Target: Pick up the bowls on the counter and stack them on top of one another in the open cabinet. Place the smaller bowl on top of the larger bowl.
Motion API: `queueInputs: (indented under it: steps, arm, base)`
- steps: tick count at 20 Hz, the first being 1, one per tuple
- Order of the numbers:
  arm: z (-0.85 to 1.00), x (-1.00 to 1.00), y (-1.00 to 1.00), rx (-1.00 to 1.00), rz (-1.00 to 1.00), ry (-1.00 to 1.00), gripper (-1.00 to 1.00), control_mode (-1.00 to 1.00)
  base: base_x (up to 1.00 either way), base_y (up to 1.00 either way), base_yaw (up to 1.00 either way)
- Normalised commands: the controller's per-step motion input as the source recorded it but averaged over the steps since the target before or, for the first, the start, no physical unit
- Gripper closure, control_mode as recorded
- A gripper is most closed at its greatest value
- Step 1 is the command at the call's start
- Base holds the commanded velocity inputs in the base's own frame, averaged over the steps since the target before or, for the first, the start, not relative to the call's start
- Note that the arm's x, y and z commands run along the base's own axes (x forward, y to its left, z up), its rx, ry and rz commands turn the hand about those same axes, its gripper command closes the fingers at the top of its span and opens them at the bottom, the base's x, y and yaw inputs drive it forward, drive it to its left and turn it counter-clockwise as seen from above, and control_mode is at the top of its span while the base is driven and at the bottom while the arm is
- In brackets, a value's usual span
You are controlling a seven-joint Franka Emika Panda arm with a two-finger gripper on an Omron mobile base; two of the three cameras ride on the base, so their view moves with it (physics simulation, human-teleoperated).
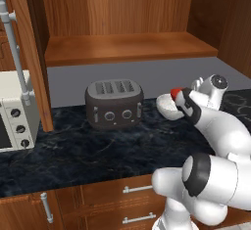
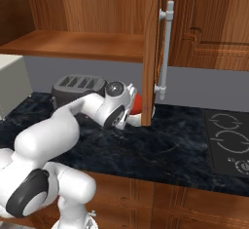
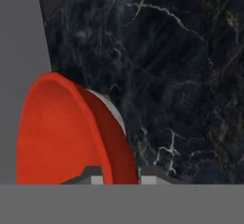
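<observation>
A: What is at the left of the left base picture?

B: A white oven (image 1: 12, 111) at the left edge, then a dark toaster (image 1: 114, 103) in the middle, both on the dark counter (image 1: 88, 150). Above them, in the upper middle, is the open cabinet (image 1: 130, 48) with its wooden shelf.

A: And the bowls?

B: Right of the toaster, in the middle right, the speckled bowl (image 1: 166, 107) stands on the counter. The red bowl (image 1: 176, 92) is just above it, at the arm's end.

A: What does the gripper do?

B: In the hand picture the gripper (image 3: 119, 178) is at the bottom middle, and its fingers (image 3: 148, 176) pinch the rim of the red bowl. In the right base picture the red bowl (image 2: 137, 103) shows beside the cabinet door (image 2: 151, 47).
</observation>
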Motion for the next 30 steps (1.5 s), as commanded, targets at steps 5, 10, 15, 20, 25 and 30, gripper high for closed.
queueInputs:
  steps: [5, 10, 15, 20, 25, 30]
  arm:
    - [-0.11, 0.23, -0.01, 0.0, 0.01, 0.04, 1.0, -1.0]
    - [-0.11, 0.22, 0.0, 0.0, 0.01, 0.01, 1.0, -1.0]
    - [-0.13, 0.23, 0.0, 0.0, 0.02, 0.0, 1.0, -1.0]
    - [-0.18, 0.26, 0.0, 0.0, 0.01, 0.0, 1.0, -1.0]
    - [-0.17, 0.27, 0.0, 0.0, 0.01, 0.0, 1.0, -1.0]
    - [-0.1, 0.24, -0.07, 0.0, 0.0, 0.02, 1.0, -1.0]
  base:
    - [0.0, 0.0, 0.0]
    - [0.0, 0.0, 0.0]
    - [0.0, 0.0, 0.0]
    - [0.0, 0.0, 0.0]
    - [0.0, 0.0, 0.0]
    - [0.0, 0.0, 0.0]
